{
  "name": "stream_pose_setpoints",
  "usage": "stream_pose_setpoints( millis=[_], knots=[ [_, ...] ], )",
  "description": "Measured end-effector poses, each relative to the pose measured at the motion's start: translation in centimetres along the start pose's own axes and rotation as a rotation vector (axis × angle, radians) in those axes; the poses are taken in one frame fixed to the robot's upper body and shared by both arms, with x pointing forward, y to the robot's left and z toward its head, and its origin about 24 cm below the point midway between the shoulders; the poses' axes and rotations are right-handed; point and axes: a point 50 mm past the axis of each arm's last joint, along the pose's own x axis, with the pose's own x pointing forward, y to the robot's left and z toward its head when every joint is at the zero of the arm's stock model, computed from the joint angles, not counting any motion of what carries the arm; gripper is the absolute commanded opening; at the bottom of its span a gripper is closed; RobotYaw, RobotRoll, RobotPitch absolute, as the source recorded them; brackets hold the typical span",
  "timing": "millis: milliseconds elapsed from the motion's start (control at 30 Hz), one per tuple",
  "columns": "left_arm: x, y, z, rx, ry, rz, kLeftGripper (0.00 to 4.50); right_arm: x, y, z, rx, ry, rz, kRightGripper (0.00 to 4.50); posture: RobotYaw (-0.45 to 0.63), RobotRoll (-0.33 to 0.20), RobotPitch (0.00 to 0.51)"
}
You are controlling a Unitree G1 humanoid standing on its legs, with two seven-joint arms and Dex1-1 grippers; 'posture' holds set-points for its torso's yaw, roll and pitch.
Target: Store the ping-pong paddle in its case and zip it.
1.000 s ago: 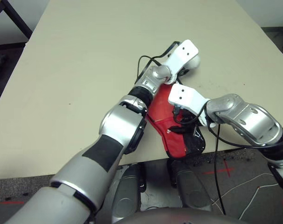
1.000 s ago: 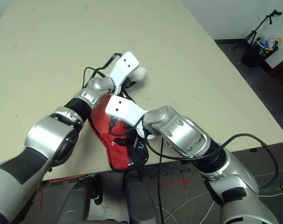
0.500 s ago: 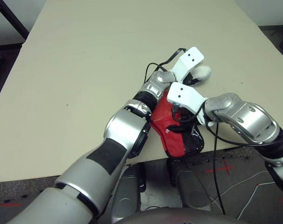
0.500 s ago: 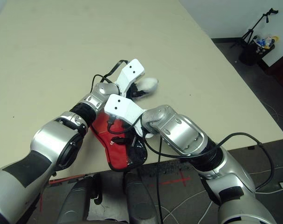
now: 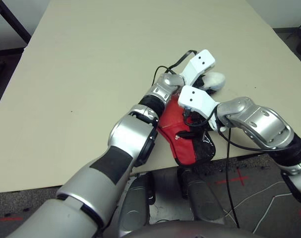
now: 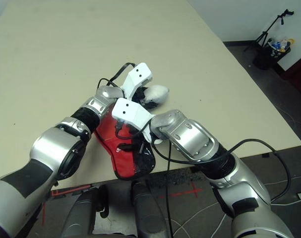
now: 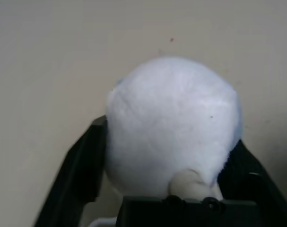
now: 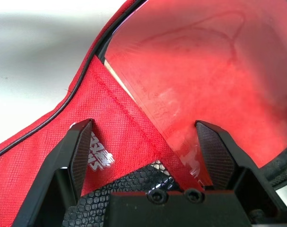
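The red case (image 5: 176, 133) lies at the table's near edge, its black mesh pocket (image 8: 122, 198) and white logo (image 8: 100, 153) facing up. Inside its open mouth shows the paddle's red rubber face (image 8: 195, 71); the handle is hidden. My right gripper (image 8: 148, 146) hangs open just over the case, one finger above the fabric and one above the rubber. Beyond the case, my left gripper (image 7: 169, 135) is opening around the white fluffy ball (image 5: 214, 80), a black finger (image 7: 82, 165) on each side.
The case's mesh end (image 5: 205, 148) reaches the front edge of the beige table (image 5: 90, 74). A black cable (image 5: 162, 72) loops off my left wrist. Both forearms cross close together over the case. Below the edge is floor with white wires.
My left gripper has carried the fluffy ball a little to the right, out from under its wrist mount. The right gripper stays over the case.
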Motion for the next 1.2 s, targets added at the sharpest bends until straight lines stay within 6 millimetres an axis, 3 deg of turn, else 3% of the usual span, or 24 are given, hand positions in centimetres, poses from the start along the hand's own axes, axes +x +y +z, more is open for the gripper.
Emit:
stream_pose_setpoints(
  millis=[367, 533, 767, 1200],
  knots=[
    [-1.7, 1.9, 1.9, 0.015, -0.075, 0.040, 4.45, 0.5, -0.9, -0.2, 0.004, 0.002, -0.006, 4.50, -0.11, 0.000, 0.160],
    [-3.7, 3.6, 2.1, 0.030, -0.072, 0.068, 4.45, 0.7, -1.1, -0.2, 0.007, 0.005, -0.008, 4.50, -0.10, 0.000, 0.160],
    [-5.9, 4.5, 0.4, 0.020, 0.020, 0.047, 4.45, 1.0, -1.5, -0.4, 0.015, 0.009, -0.015, 4.50, -0.10, 0.000, 0.158],
    [-8.0, 3.1, -4.6, -0.041, 0.173, -0.091, 4.45, 1.1, -1.9, -0.7, 0.028, 0.028, -0.021, 4.50, -0.10, 0.000, 0.154]
  ],
)
